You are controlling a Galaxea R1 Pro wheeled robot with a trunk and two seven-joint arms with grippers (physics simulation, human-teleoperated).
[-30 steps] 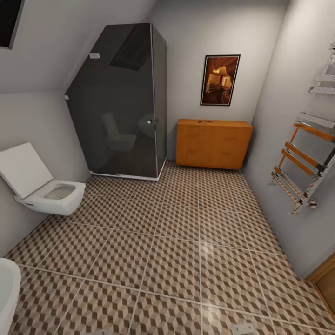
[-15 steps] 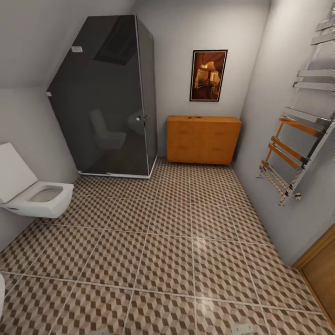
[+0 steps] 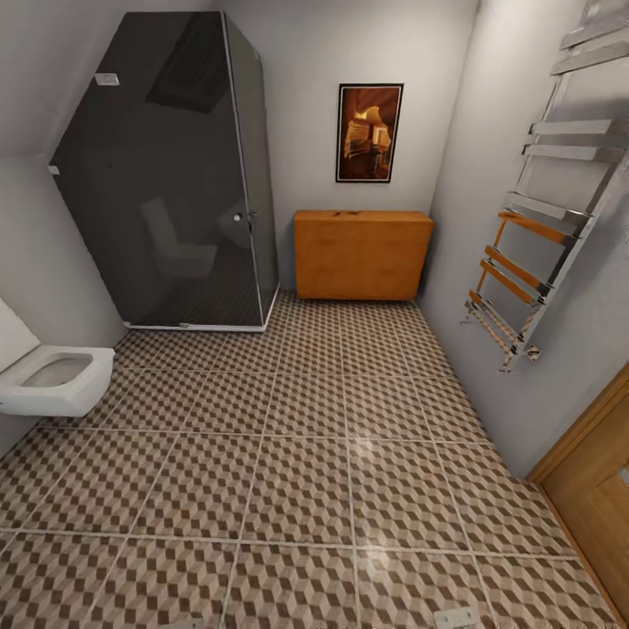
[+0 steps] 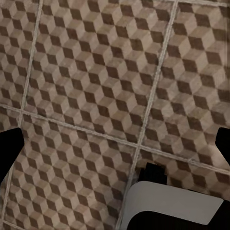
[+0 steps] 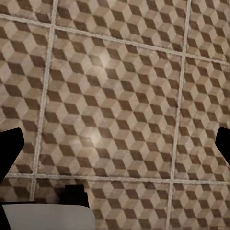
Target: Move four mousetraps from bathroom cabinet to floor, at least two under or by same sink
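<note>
Grippers [image 4: 115, 143] apart; mousetraps [image 3: 347, 212] indistinct atop cabinet [image 3: 362, 255].

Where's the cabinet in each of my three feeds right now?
Head view: the cabinet stands against the far wall, between the dark shower enclosure and the right wall.
Left wrist view: not in it.
Right wrist view: not in it.
Shared landmark: the cube-patterned bathroom floor.

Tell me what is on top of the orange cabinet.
On the cabinet top, only small dark specks show near the back edge, too small to identify. Its drawers are shut, hiding any contents.
</note>
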